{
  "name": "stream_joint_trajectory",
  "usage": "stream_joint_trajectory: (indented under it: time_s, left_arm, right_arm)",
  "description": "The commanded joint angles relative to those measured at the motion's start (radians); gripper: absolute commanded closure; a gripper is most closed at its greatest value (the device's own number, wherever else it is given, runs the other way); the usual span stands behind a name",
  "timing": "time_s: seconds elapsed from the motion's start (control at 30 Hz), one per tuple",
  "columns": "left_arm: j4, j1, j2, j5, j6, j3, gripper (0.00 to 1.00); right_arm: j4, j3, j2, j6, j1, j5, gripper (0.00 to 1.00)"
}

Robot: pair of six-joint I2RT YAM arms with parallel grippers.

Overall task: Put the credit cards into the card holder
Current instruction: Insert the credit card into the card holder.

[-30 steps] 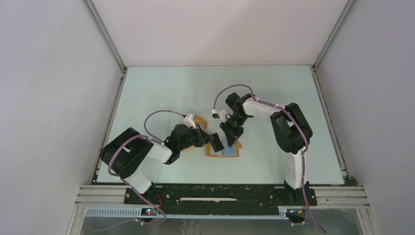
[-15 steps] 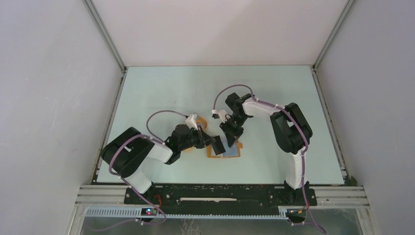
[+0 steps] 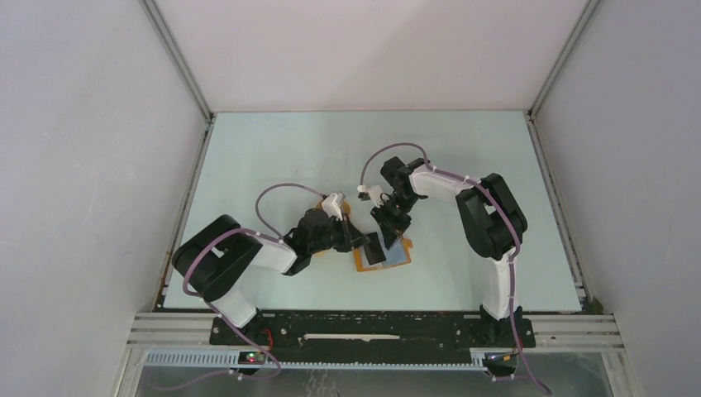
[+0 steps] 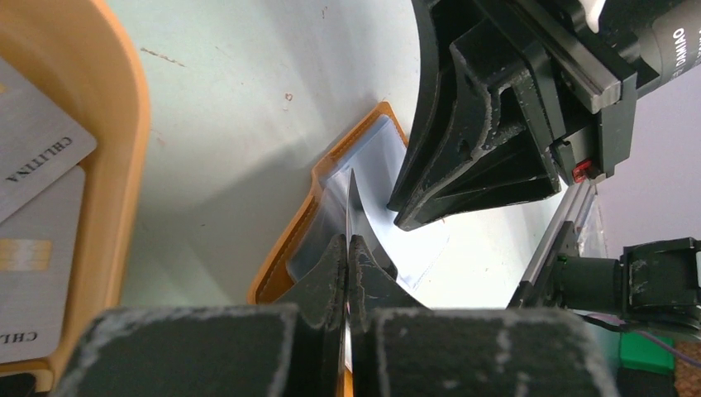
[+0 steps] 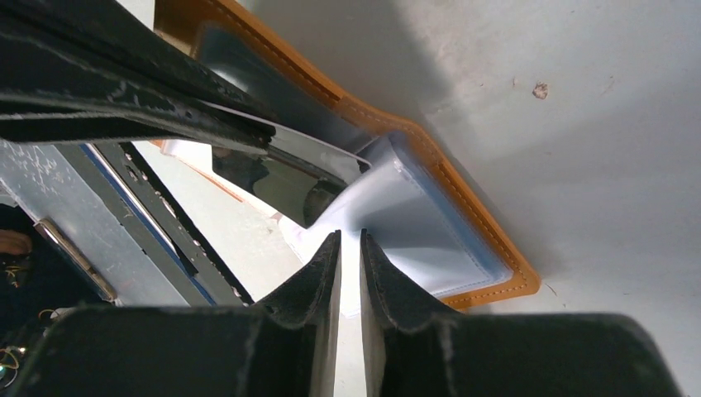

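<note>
The card holder (image 3: 395, 259) lies open on the table, orange with blue-grey lining. My left gripper (image 3: 374, 246) is shut on a thin credit card (image 4: 350, 207), seen edge-on, with its far end at the wallet's lining (image 4: 372, 157). In the right wrist view the card (image 5: 289, 178) comes in from the left over the wallet (image 5: 463, 198). My right gripper (image 3: 388, 225) sits at the wallet's far side, its jaws pinched on a raised blue-grey flap (image 5: 388, 207). The left gripper (image 4: 348, 248) and right gripper (image 5: 349, 240) show in their own views.
An oval orange tray (image 4: 124, 149) sits left of the wallet, under my left arm, with two more pale cards (image 4: 33, 149) in it. The right gripper's body (image 4: 496, 124) stands close beyond the card. The table's near rail (image 4: 562, 240) is some way past the wallet.
My left gripper has moved slightly right with the card, which is still over the wallet. The wallet has turned slightly. The right gripper has hardly moved.
</note>
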Motion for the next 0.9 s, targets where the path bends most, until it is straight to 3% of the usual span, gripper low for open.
stream_joint_trajectory:
  time_s: [0.0, 0.3, 0.5, 0.87]
  left_arm:
    - [-0.103, -0.026, -0.012, -0.039, 0.074, 0.052, 1.00]
    - [-0.156, -0.034, -0.018, -0.043, 0.061, 0.087, 1.00]
    - [-0.162, -0.035, -0.007, -0.052, 0.044, 0.093, 1.00]
    - [-0.154, -0.063, -0.011, -0.143, 0.011, 0.093, 1.00]
  right_arm:
    - [-0.002, 0.036, 0.017, 0.002, -0.004, -0.021, 0.79]
    - [-0.004, 0.044, 0.015, 0.009, -0.012, -0.008, 0.79]
    - [0.008, 0.031, -0.084, -0.005, -0.063, 0.000, 0.78]
    - [0.031, -0.017, -0.103, -0.009, -0.122, 0.163, 0.73]
